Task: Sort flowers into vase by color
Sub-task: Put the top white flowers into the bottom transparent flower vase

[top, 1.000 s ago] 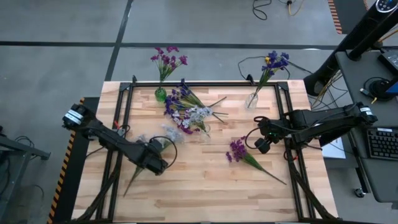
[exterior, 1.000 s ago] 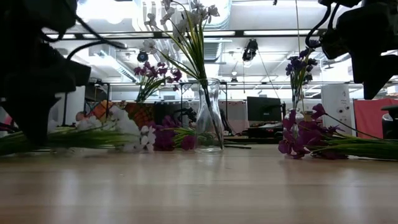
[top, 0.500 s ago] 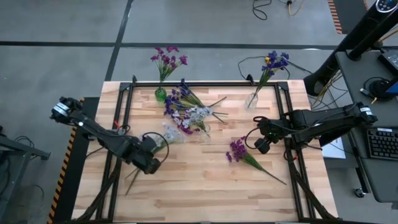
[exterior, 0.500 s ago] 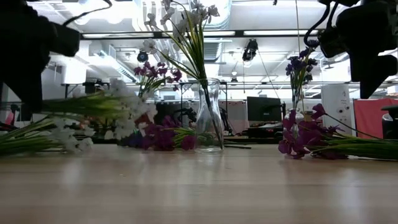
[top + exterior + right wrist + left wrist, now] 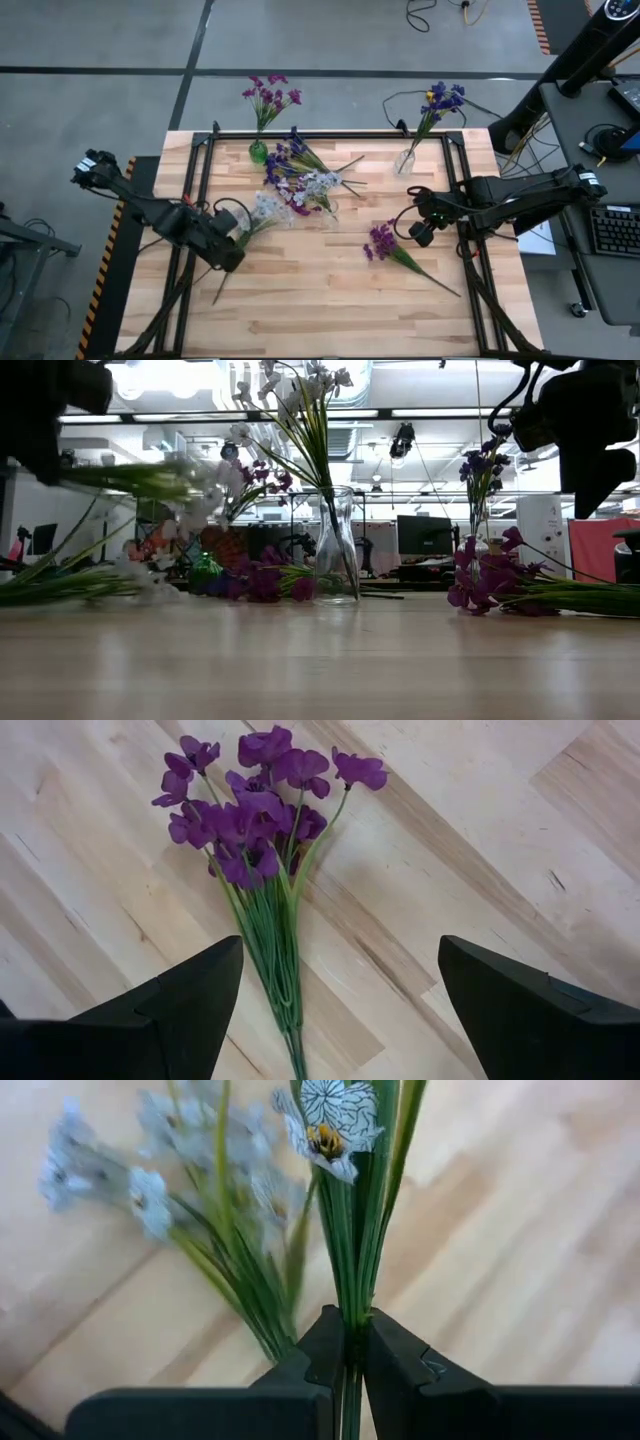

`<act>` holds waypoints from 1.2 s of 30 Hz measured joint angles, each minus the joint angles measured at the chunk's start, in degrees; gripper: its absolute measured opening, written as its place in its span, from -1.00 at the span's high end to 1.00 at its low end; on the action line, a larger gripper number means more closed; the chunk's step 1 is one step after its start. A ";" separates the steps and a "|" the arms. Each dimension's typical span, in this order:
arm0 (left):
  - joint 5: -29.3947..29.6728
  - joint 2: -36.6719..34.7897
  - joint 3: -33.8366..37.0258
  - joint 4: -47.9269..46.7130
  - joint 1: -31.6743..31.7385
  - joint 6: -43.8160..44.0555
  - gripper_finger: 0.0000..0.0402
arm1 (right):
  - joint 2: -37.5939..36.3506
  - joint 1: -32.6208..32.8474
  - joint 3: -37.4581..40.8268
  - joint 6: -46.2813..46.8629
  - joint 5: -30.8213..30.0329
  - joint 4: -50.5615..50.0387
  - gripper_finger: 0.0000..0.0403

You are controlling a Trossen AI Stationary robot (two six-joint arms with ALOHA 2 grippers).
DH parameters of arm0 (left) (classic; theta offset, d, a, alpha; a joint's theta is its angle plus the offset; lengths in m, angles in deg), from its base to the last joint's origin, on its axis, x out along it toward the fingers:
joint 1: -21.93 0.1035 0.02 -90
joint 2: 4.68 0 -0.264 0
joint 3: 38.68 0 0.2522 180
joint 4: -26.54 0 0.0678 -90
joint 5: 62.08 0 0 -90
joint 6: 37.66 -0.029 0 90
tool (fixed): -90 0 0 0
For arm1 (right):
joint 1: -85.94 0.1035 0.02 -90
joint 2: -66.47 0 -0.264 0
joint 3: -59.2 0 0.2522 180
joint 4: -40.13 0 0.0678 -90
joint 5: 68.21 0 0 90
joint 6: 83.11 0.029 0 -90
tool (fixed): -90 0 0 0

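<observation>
- My left gripper (image 5: pixel 345 1342) has jaws clamped on the thin green stems of a white flower spray (image 5: pixel 262 210), lifted off the table (image 5: pixel 330 300) at its left side; blossoms point toward the centre.
- Grip is low on a few thin stems; they could slip or twist out on a swing, and the long spray will flop.
- Clear vase (image 5: pixel 327 209) at table centre already holds white flowers, with loose blue-violet flowers (image 5: pixel 290 160) lying just behind it. Narrow neck: if the stem ends miss it I could tip the vase.
- Stem ends trail past the jaws, so I'd likely need to reorient before insertion; risk of a drop.
- My right gripper (image 5: pixel 335 985) hangs with jaws wide apart over the magenta-purple spray (image 5: pixel 265 810) at right, holding nothing.
- Green vase (image 5: pixel 258 152) and far-right vase (image 5: pixel 405 162) are at the far edge, well apart from my path.
</observation>
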 joint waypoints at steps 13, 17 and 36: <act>-9.88 2.32 -14.10 -20.60 -0.13 5.19 0.94 | -0.02 0.02 0.00 -0.92 -0.04 1.22 -0.62; -10.46 4.75 -20.66 -25.30 -0.11 5.33 0.93 | -0.02 0.01 0.00 -1.00 -0.02 1.20 -0.62; -22.92 13.95 -33.61 -30.71 -0.40 4.75 0.95 | -0.04 0.02 0.00 -1.97 -0.02 1.24 -0.62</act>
